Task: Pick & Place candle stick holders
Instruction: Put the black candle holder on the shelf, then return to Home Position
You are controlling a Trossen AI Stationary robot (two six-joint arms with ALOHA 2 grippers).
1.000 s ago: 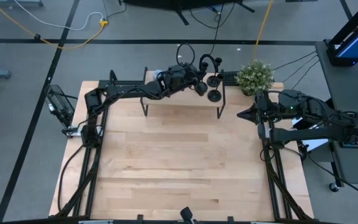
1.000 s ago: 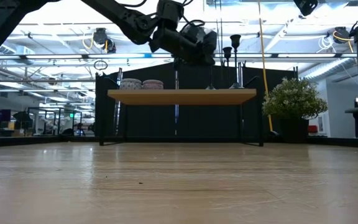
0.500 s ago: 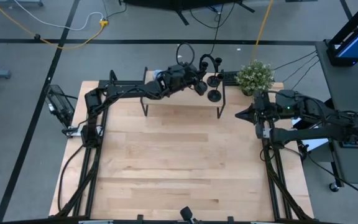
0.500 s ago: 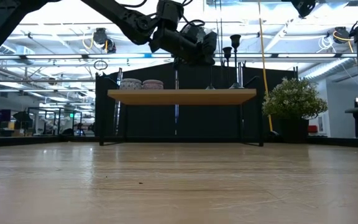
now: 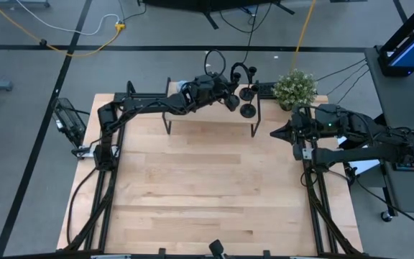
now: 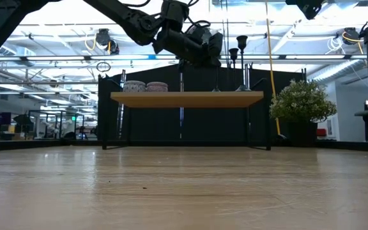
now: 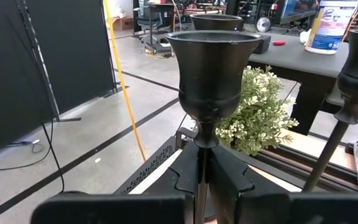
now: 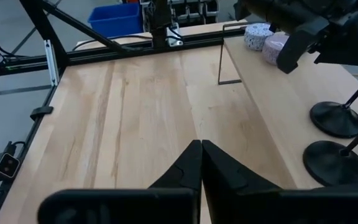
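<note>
Three matte black candle stick holders [image 5: 248,110] stand on the raised shelf [image 5: 210,120] at the worktop's [image 5: 207,194] far side, stems vertical, cups up, round disc bases. We see the left hand [image 7: 202,180] clamped on one thin stem. Right hand [image 8: 201,163] pinched shut, empty, beside the plant [image 5: 294,88].

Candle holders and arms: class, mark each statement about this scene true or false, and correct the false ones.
1. The left fingers are shut on a holder's stem. True.
2. The right fingers grip a holder. False: they are shut and empty, over the table's right side.
3. The plant stands on the shelf. False: it stands beside the shelf's right end.
4. Two tins sit on the shelf. True.
</note>
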